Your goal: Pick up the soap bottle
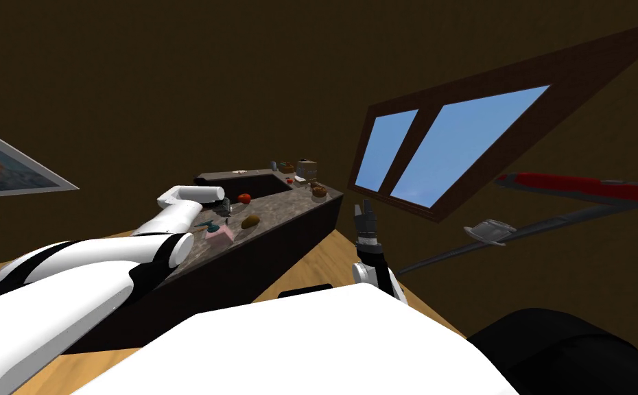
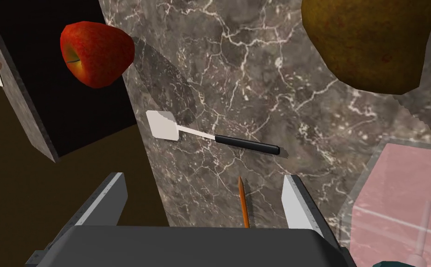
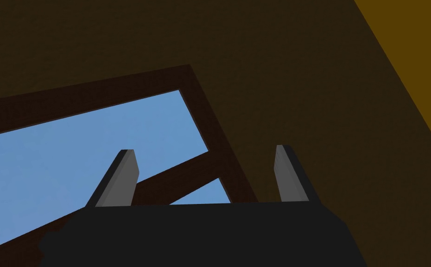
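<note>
The soap bottle (image 1: 219, 234) is a pink, clear-walled block with a teal pump, standing on the dark marble counter (image 1: 276, 209). In the left wrist view the soap bottle (image 2: 404, 199) stands just outside one finger of my left gripper (image 2: 205, 190). That gripper is open above the counter, with nothing between its fingers; beneath it lie a pencil (image 2: 244, 204) and a small spatula (image 2: 210, 134). My left gripper (image 1: 226, 208) hovers just beyond the bottle. My right gripper (image 1: 364, 208) is raised off the counter's end; the right wrist view has it open (image 3: 205, 174) and empty.
A red apple (image 2: 96, 53) sits by the counter's inner edge and a brown potato (image 2: 370, 41) lies beyond the bottle. An open gap lies between the counter's arms past the apple. Several small items crowd the counter's far end (image 1: 304, 168). A window (image 1: 441, 147) is on the right.
</note>
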Robot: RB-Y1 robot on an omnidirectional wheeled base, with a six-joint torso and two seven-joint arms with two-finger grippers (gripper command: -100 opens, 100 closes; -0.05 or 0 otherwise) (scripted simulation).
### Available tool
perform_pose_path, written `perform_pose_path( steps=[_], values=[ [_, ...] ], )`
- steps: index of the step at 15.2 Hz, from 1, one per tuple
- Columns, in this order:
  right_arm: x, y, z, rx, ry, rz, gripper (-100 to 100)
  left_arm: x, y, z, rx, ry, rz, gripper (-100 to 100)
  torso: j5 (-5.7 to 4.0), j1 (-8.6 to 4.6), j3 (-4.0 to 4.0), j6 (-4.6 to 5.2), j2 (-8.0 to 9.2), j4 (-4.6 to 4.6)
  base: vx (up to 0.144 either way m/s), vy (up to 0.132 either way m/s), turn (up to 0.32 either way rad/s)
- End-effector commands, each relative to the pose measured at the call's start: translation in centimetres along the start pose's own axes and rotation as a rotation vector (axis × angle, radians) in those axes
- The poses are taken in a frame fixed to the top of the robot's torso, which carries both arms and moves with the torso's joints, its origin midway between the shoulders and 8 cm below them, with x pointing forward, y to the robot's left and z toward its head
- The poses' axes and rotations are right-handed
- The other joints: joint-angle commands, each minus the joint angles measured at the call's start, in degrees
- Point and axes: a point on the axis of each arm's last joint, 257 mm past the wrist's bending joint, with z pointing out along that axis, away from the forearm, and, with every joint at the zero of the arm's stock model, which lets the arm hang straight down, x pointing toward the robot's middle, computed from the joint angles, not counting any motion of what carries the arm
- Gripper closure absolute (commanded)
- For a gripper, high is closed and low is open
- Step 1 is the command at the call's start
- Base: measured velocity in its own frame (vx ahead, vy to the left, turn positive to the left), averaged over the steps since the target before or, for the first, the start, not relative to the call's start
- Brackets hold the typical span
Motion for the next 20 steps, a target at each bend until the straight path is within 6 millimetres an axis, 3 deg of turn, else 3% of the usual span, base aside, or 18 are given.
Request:
perform_pose_path(
  steps=[1, 2, 9, 15, 18, 20],
  values=[
    [0.0, 0.0, 0.0, 0.000, 0.000, 0.000, 0, -0.2, 0.1, -0.7, -0.051, 0.003, -0.027, -100, 0.00, 0.00, 0.00, 0.00, 0.00, 0.00, -0.006, -0.002, -0.001],
    [0.0, 0.0, 0.0, 0.000, 0.000, 0.000, 0, -0.4, 1.1, -0.6, -0.082, -0.002, -0.029, -100, -0.01, 0.01, 0.01, 0.00, 0.01, 0.01, -0.007, -0.001, 0.000],
    [0.0, 0.0, 0.0, 0.000, 0.000, 0.000, 0, -0.8, 2.7, -1.8, -0.207, 0.004, -0.071, -100, 0.01, 0.05, 0.02, -0.01, 0.03, 0.01, -0.008, 0.003, 0.004],
    [0.0, 0.0, 0.0, 0.000, 0.000, 0.000, 0, -0.7, 4.6, -4.0, -0.348, 0.021, -0.115, -100, 0.02, 0.09, 0.04, -0.02, 0.08, 0.02, -0.016, 0.013, 0.013],
    [0.0, 0.0, 0.0, 0.000, 0.000, 0.000, 0, -0.8, 5.2, -3.8, -0.362, 0.018, -0.119, -100, 0.02, 0.08, 0.03, -0.01, 0.04, 0.01, -0.006, 0.008, 0.002],
    [0.0, 0.0, 0.0, 0.000, 0.000, 0.000, 0, -0.8, 6.5, -4.9, -0.441, 0.027, -0.141, -100, 0.02, 0.06, 0.01, -0.01, 0.02, 0.00, -0.012, 0.015, 0.026]
  ],
)
